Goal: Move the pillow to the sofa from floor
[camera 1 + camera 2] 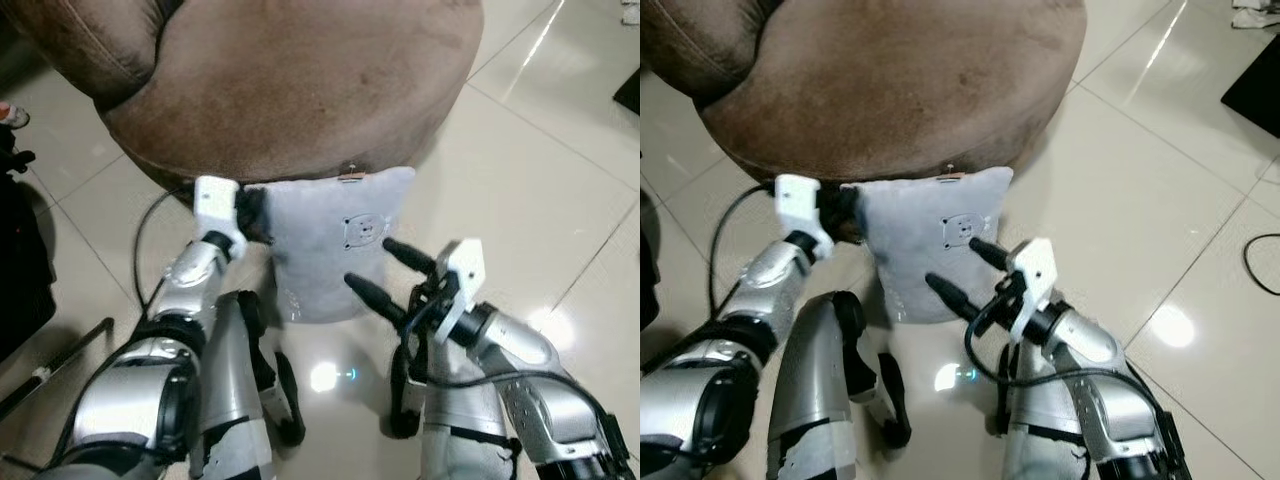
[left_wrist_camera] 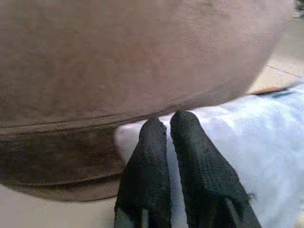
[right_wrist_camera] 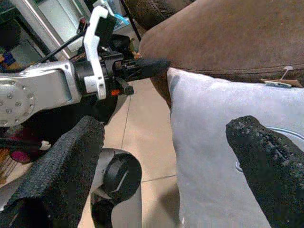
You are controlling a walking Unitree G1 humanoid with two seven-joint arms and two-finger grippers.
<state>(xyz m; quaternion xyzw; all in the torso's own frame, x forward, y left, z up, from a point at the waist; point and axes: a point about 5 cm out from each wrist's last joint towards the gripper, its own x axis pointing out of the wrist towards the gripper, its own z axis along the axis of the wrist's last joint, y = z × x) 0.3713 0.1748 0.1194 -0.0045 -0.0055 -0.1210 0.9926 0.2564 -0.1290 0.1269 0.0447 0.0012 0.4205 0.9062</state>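
Pillow [image 1: 330,245] stands on edge on floor [image 1: 540,190], centre of frame, leaning against sofa [image 1: 290,80] base. Left end effector [image 1: 252,215] has 2 fingers pinched together on pillow's upper-left corner; grip depth unclear, probably shallow. Right end effector [image 1: 392,270] spread wide, lower right, not touching. You should close right on opposite edge, then lift both evenly over seat front.

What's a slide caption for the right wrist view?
Open right pincer approaching grey pillow leaning against brown sofa.

Glossy tiled floor [image 1: 560,170]; black cable [image 1: 1262,262] lies at right.
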